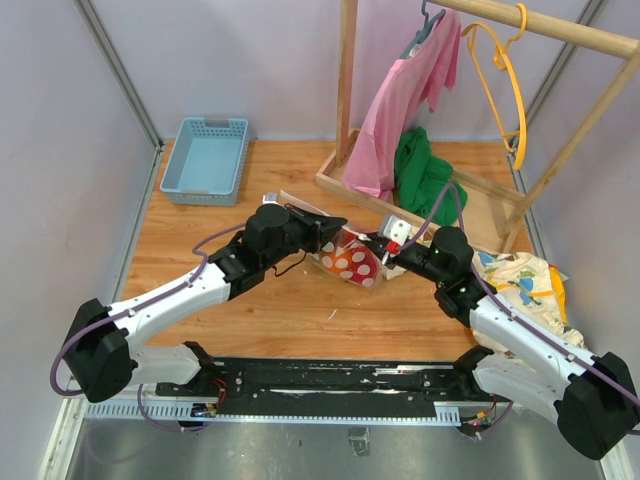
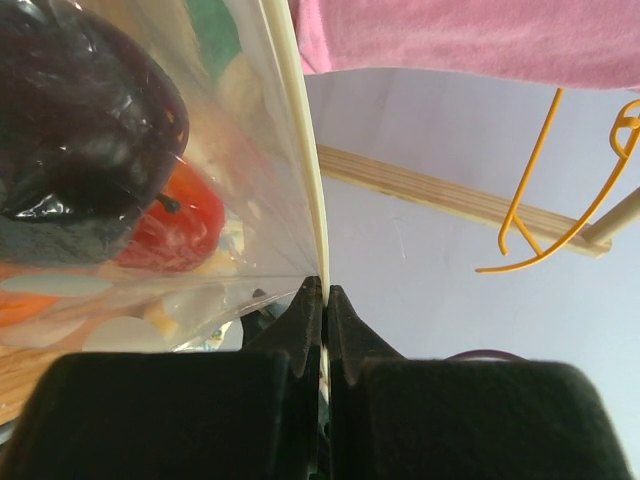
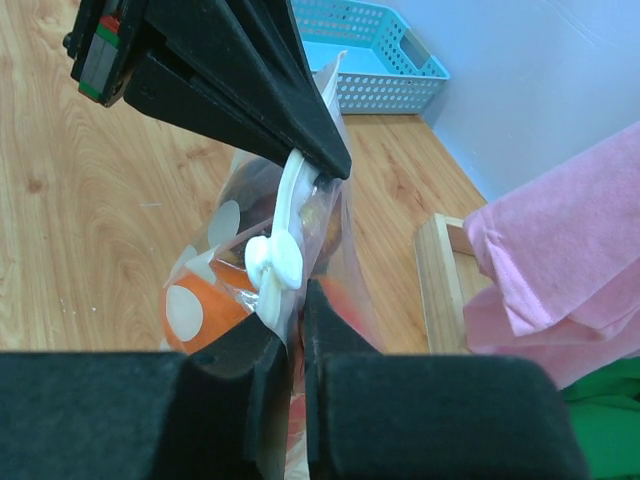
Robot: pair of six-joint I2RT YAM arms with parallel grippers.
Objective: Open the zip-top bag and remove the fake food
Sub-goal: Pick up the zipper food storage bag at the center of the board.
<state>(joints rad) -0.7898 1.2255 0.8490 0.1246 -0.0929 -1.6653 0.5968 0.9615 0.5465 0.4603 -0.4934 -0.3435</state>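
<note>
Wood grain is seen right across the worktop [image 1: 290, 300], and a wooden rack [image 1: 347, 90] is stood at its far right corner. A pink garment [image 1: 400, 110] is hung from the rack, with a yellow hanger [image 1: 505, 80] hooked on the rail to its right. A blue basket [image 1: 207, 160] is set at the far left. A cartoon-print cloth [image 1: 525, 280] is crumpled at the right edge, and a green cloth [image 1: 420, 175] is heaped under the pink garment.

Mid-worktop now: the zip-top bag [image 1: 350, 258] is held between the two arms, and whether its lower end is rested on the wood cannot be told. The fake food is packed inside it: a dark purple piece [image 2: 80, 130], a red piece [image 2: 180, 220] and an orange piece [image 3: 200, 310] are made out through the plastic.

The left claw [image 2: 325, 300] is clamped tight on the white zip strip [image 2: 300, 150]. The right claw [image 3: 293, 310] is closed on the same strip from the other side, just below the white slider tab [image 3: 272, 262].
</note>
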